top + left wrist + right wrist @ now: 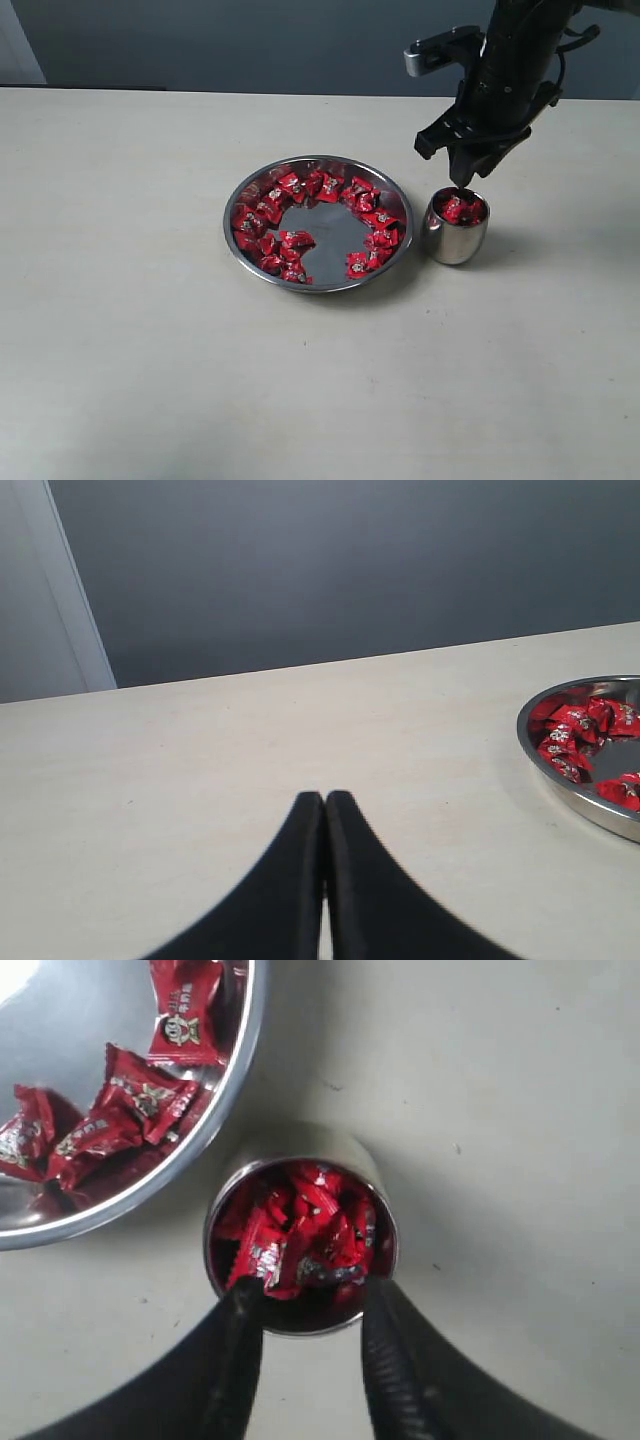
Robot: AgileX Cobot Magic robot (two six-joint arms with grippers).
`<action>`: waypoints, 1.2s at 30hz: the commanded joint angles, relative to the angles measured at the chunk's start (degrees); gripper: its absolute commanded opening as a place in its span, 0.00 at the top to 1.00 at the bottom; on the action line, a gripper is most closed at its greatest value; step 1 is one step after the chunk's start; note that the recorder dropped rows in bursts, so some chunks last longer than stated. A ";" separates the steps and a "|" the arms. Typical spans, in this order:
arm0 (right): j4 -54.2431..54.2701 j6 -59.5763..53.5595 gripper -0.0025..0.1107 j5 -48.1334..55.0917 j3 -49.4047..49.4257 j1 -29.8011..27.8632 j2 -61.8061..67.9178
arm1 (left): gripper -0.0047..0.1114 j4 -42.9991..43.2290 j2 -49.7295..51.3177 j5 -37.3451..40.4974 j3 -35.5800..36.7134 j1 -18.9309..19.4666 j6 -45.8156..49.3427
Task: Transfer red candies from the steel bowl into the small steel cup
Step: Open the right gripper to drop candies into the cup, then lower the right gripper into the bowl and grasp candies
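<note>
The wide steel bowl (318,224) sits mid-table with several red candies (266,210) ringed round its floor. Right of it stands the small steel cup (455,227), filled with red candies (300,1230). My right gripper (464,184) hangs just over the cup's mouth; in the right wrist view it (308,1295) stands open, fingertips at the cup's near rim (300,1328), nothing held between them. The candies lie inside the cup, below the fingertips. My left gripper (324,798) is shut and empty over bare table, with the bowl's rim (560,780) at that view's right edge.
The pale tabletop (150,350) spreads all round the bowl and cup. A dark wall (250,40) runs behind the table's far edge. The right arm (515,60) rises above the cup.
</note>
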 commanded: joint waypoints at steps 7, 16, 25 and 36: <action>7.37 -0.14 0.64 -2.18 -0.26 0.03 -0.12 | 0.96 -0.23 -0.30 -0.33 0.14 -0.37 -0.21; 20.88 -7.20 0.64 -17.76 -0.26 7.49 1.07 | 0.96 -0.23 -0.30 -0.33 0.14 -0.37 -0.21; 20.48 -7.20 0.64 -23.90 -0.26 13.50 9.91 | 0.96 -0.23 -0.30 -0.33 0.14 -0.37 -0.21; 22.04 -7.20 0.64 -27.70 -0.26 13.90 14.24 | 0.96 -0.23 -0.30 -0.33 0.14 -0.37 -0.21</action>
